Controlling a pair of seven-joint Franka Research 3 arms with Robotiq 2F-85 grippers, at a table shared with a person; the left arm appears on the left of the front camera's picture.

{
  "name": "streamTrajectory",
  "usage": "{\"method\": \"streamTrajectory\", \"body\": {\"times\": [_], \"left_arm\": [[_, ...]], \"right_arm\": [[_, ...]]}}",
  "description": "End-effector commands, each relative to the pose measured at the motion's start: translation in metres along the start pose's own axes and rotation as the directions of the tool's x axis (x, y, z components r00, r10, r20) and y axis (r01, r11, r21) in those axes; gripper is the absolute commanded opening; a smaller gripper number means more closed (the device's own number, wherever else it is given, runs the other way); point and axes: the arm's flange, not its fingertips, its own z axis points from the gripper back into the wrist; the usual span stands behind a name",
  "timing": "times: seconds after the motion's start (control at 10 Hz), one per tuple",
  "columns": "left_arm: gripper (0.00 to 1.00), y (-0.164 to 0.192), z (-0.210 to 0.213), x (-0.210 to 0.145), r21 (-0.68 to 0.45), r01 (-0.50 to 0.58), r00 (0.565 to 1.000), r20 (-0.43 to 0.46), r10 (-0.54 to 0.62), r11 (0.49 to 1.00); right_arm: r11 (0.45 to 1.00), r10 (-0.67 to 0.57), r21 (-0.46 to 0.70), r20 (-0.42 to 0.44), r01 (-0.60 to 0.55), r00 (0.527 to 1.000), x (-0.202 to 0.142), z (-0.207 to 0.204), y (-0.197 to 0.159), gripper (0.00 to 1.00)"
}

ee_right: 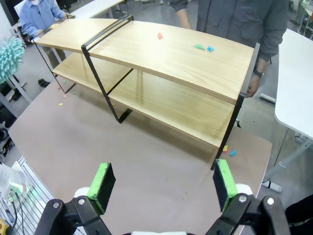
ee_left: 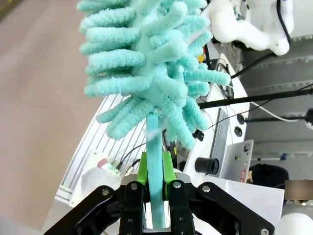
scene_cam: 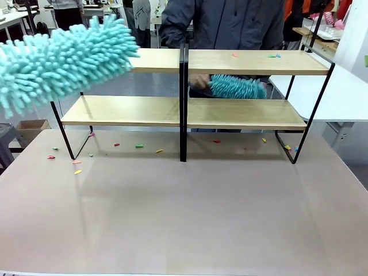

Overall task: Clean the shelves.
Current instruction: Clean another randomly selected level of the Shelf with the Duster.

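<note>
The shelves (scene_cam: pixel 144 110) stand at the table's far side, light-wood boards in a black frame with a central upright (scene_cam: pixel 183 103). From above the shelves (ee_right: pixel 176 58) carry a few coloured scraps (ee_right: pixel 203 47) on the top right board. My left gripper (ee_left: pixel 155 171) is shut on the handle of a turquoise fluffy duster (ee_left: pixel 146 63). That duster's head (scene_cam: pixel 57 63) hangs at the upper left, by the top left board's end. My right gripper (ee_right: pixel 161 183) is open, high over the table in front of the shelves. A person holds a second turquoise duster (scene_cam: pixel 237 87) over the lower right board.
Small coloured scraps (scene_cam: pixel 138 146) lie on the brown table (scene_cam: pixel 184 213) under and in front of the shelves. A white table (scene_cam: pixel 345 92) stands at the right. The person (scene_cam: pixel 230 23) stands behind the shelves. A cardboard box (scene_cam: pixel 31 129) sits on the floor at left.
</note>
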Motion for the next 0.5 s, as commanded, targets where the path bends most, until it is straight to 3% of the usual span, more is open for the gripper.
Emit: {"method": "streamTrajectory", "body": {"times": [0.0, 0.4], "left_arm": [[0.12, -0.01, -0.028, 0.004, -0.023, 0.002, 0.998, -0.07, -0.004, 1.0], [0.12, -0.037, -0.125, 0.034, -0.04, 0.072, 0.957, -0.28, -0.08, 0.997]], "right_arm": [[1.0, -0.001, 0.004, 0.003, 0.001, 1.0, 0.0, -0.001, 0.0, 1.0], [1.0, -0.001, 0.004, 0.003, 0.001, 1.0, 0.0, -0.001, 0.0, 1.0]]}}
